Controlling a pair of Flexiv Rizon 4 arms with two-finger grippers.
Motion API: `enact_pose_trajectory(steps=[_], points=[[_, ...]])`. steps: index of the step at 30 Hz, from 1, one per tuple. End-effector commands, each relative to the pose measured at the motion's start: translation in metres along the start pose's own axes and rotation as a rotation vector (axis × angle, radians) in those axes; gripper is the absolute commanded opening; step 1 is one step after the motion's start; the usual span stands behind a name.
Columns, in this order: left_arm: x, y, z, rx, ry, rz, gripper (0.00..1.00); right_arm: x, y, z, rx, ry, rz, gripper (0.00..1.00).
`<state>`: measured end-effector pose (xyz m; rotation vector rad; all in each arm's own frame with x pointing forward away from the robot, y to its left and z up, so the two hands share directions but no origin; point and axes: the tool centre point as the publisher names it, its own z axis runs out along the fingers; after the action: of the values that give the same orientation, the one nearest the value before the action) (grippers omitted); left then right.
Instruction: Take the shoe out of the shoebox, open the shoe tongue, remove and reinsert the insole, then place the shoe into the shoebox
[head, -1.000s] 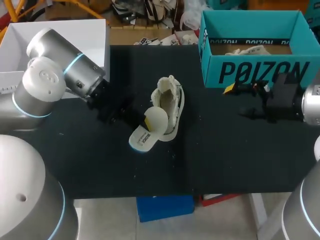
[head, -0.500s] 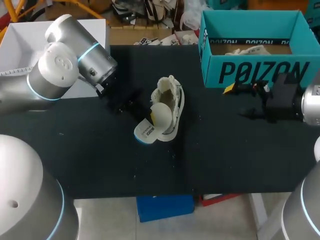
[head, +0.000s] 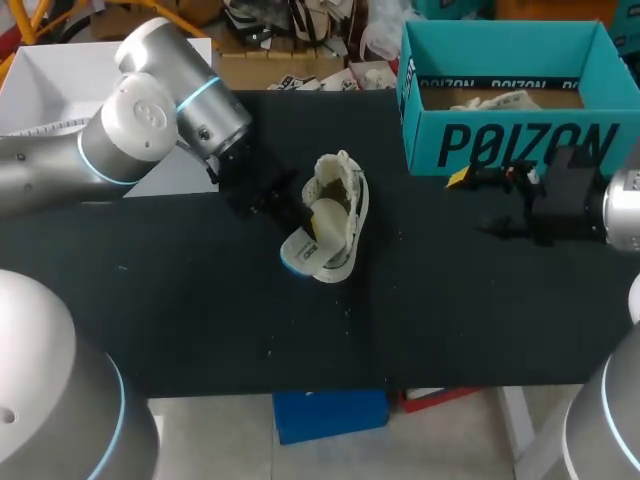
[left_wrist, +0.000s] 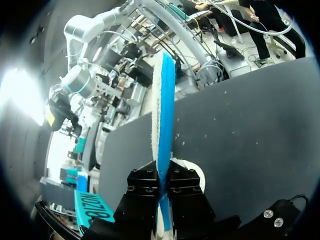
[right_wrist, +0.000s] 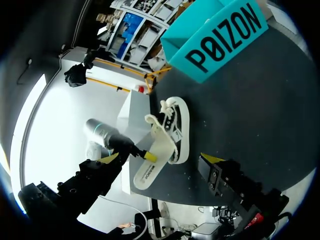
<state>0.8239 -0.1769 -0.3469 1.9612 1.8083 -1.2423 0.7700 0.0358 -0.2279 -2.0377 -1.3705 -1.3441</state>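
**A:** Black table (head: 450, 320), with the shoe (head: 342, 205) in the middle of it, resting on its sole. So taking it out is done?

**B:** I'd say so. The teal shoebox (head: 510, 145) sits at 2 o'clock from the shoe, well apart. Something pale lies inside it that I can't make out.

**A:** And the tongue?

**B:** The shoe's mouth gapes wide, so I judge it opened. The insole (head: 310, 238) is half in. One end is down inside the shoe and the other pokes out over the rim toward 7 o'clock.

**A:** Who has it?

**B:** The left gripper (left_wrist: 163, 186), at 10 o'clock of the shoe, is clamped on the insole. Its wrist view shows the blue underside edge-on between both fingers.

**A:** Going out or coming back in?

**B:** Coming back in. The insole is not yet seated flat, and the shoe has yet to go into the shoebox.

**A:** The right gripper (head: 472, 203)?

**B:** It's at 3 o'clock of the shoe, just before the shoebox's front wall, fingers spread and holding nothing.
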Motion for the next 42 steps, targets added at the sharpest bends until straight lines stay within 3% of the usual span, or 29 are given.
enact_pose_trajectory(steps=[1, 19, 33, 34, 36, 42], points=[[0.000, 0.012, 0.006, 0.001, 0.003, -0.005, 0.00, 0.000, 0.000, 0.001, 0.001, 0.000, 0.001, 1.00], [-0.006, 0.047, 0.009, -0.078, 0.040, -0.025, 0.00, 0.000, 0.000, 0.001, 0.001, 0.000, 0.001, 1.00], [-0.005, 0.059, 0.007, -0.135, 0.090, -0.034, 0.00, 0.000, 0.000, 0.001, 0.001, 0.000, 0.001, 1.00], [-0.006, 0.059, 0.007, -0.142, 0.091, -0.034, 0.06, 0.000, 0.000, 0.001, 0.001, 0.000, 0.001, 1.00], [-0.007, 0.055, 0.004, -0.156, 0.090, -0.030, 0.36, 0.000, 0.000, 0.001, 0.001, 0.000, 0.001, 1.00], [-0.017, 0.035, -0.003, -0.169, 0.073, 0.008, 0.38, 0.000, 0.000, 0.001, 0.001, 0.000, 0.001, 1.00]])
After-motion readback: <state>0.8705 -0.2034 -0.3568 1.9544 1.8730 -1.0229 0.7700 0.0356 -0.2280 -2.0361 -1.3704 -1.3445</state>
